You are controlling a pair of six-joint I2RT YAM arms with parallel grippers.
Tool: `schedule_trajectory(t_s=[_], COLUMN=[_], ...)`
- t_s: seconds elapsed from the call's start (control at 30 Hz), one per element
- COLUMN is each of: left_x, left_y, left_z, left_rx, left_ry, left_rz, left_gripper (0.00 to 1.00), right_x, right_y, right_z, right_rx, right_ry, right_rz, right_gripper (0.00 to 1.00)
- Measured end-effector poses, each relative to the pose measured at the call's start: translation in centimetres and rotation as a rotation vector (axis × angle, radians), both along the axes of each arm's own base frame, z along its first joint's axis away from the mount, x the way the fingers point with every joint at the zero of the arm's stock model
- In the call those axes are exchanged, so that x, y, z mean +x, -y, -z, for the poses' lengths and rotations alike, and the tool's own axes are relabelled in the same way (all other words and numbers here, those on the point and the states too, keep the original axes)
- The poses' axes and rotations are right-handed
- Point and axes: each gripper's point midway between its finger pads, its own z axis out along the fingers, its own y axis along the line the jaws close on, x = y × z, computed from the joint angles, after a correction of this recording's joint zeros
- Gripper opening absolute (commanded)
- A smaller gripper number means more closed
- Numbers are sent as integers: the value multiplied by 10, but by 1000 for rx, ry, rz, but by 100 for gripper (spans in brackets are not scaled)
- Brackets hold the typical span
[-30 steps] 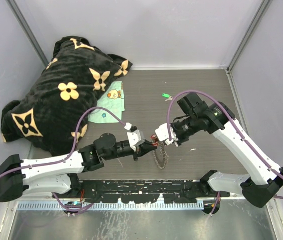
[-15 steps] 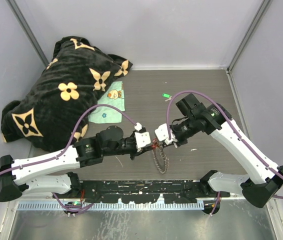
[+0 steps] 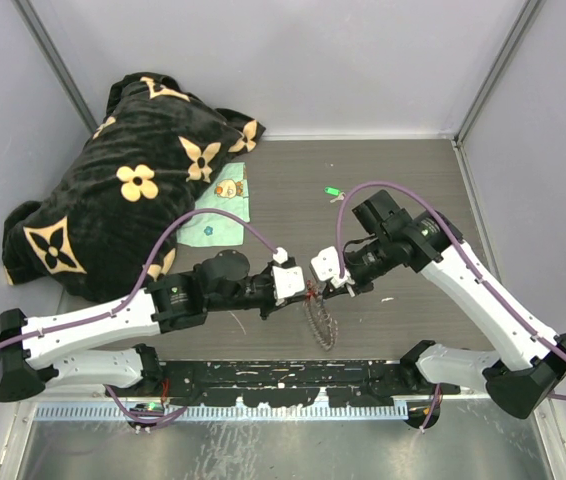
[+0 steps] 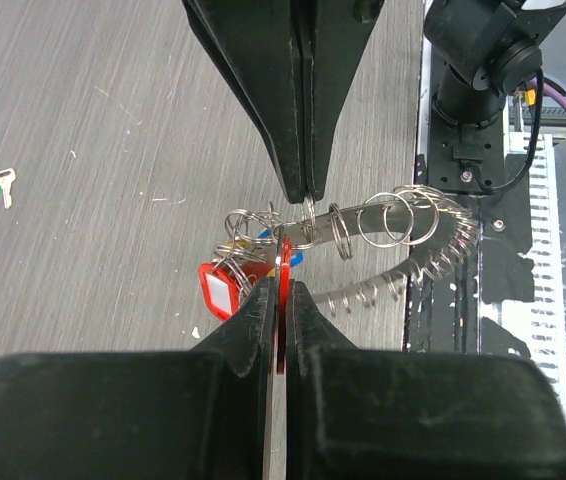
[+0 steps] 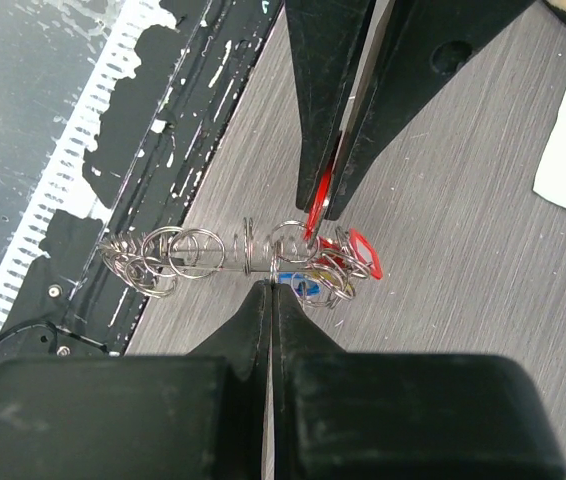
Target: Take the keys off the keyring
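The keyring is a metal ring strung with many small split rings. It reaches from the two grippers toward the near edge and also shows in the left wrist view and the right wrist view. The keys cluster at its top end with a red tag, a blue tag and a yellow tag. My left gripper is shut on a second red tag, seen edge-on. My right gripper is shut on a small split ring of the keyring, tip to tip with the left.
A loose key with a green tag lies on the table behind the grippers. A black flower-print blanket and a mint cloth fill the back left. The black mounting rail runs along the near edge. Grey walls enclose the table.
My left arm has turned its gripper beside the right gripper at the key cluster. The right arm and the keyring have barely shifted.
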Motion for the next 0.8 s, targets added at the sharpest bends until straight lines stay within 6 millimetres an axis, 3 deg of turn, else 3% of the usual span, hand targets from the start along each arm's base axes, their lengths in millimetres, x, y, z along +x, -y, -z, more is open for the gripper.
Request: schedule_trajectory(t_s=[0.37, 0.8], left_x=[-8, 0], left_y=[11, 8], left_z=[-5, -7], left_rx=[-5, 13], left_ry=[-14, 61], left_rz=[-34, -145], left_gripper=[0, 0], right_x=[2, 12], right_y=[0, 2], right_z=[-5, -3], right_rx=[37, 81], right_ry=[-13, -51], right_rz=[45, 135], right_gripper=[1, 6])
